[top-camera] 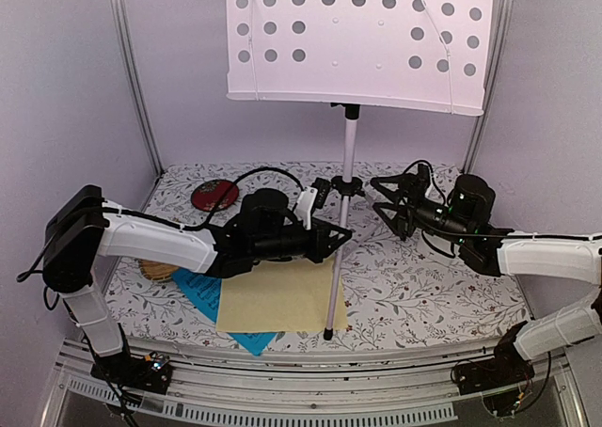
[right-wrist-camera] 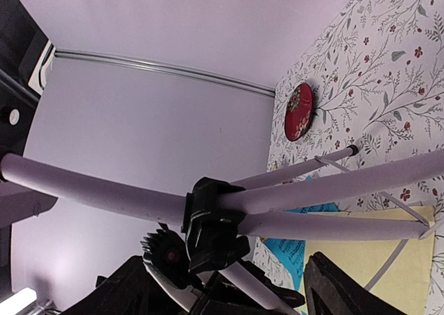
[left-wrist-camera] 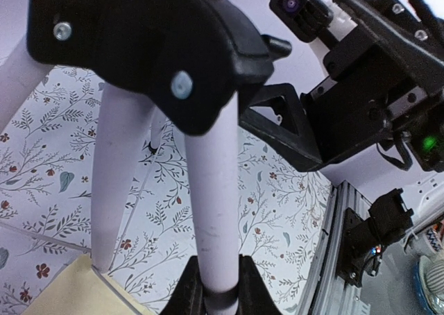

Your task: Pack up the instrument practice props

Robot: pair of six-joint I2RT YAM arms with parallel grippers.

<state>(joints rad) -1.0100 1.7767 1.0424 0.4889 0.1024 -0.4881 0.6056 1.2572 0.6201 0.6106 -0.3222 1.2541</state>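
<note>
The music stand has a white perforated desk on a silver pole, and its tripod legs are spread on the table. My left gripper is shut on the front tripod leg, just below the black hub. My right gripper is open, with its fingers just short of the hub and not touching it. A pale-yellow music sheet lies over a blue one under the front leg. The metronome is out of view.
A round red dish lies at the back left, also in the right wrist view. A yellow woven tray shows partly under my left arm. Metal frame posts stand at both back corners. The table's front rail runs along the near edge.
</note>
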